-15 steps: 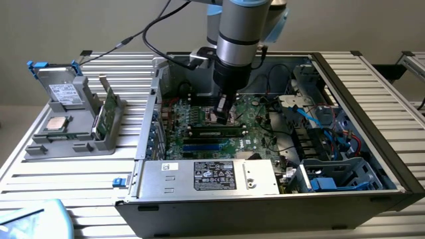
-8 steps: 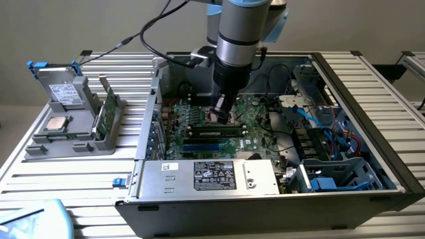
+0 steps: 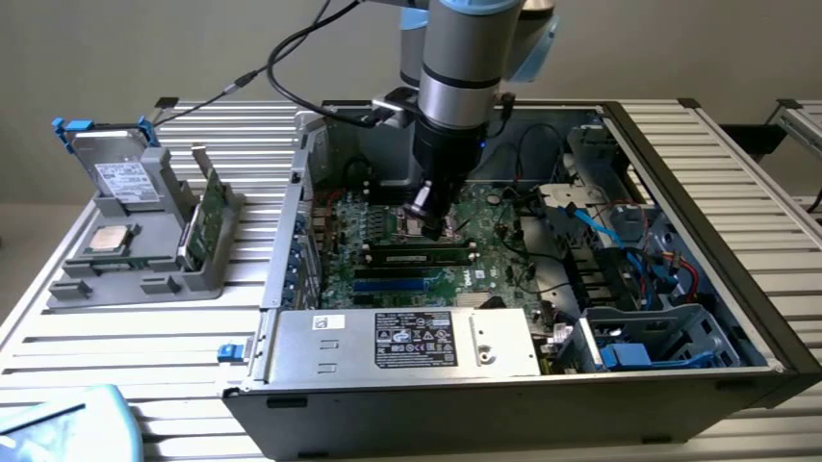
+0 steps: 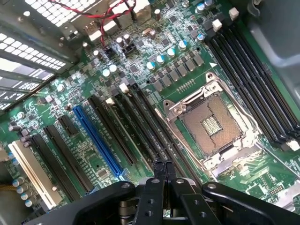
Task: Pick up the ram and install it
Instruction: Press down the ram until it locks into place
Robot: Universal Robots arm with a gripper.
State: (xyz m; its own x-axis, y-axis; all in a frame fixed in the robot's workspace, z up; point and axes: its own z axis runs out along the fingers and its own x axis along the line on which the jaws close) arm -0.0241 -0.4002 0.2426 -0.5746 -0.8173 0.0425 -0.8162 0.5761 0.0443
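Note:
The ram (image 3: 418,254), a long thin green stick with black chips, lies along a slot on the motherboard (image 3: 495,274) inside the open computer case. My gripper (image 3: 430,219) hangs just above and slightly behind the stick's middle. In the wrist view the gripper (image 4: 164,165) is shut, its black fingertips pressed together with nothing between them. They hover over the row of black memory slots (image 4: 140,133) beside the empty processor socket (image 4: 213,124). Whether the fingertips touch the stick I cannot tell.
A silver power supply (image 3: 404,342) fills the case's near side, and blue and red cables (image 3: 629,241) run at the exterior view's right. Left of the case, a grey holder (image 3: 141,279) carries a hard drive (image 3: 122,178), a square silver chip (image 3: 110,239) and a green card (image 3: 206,217).

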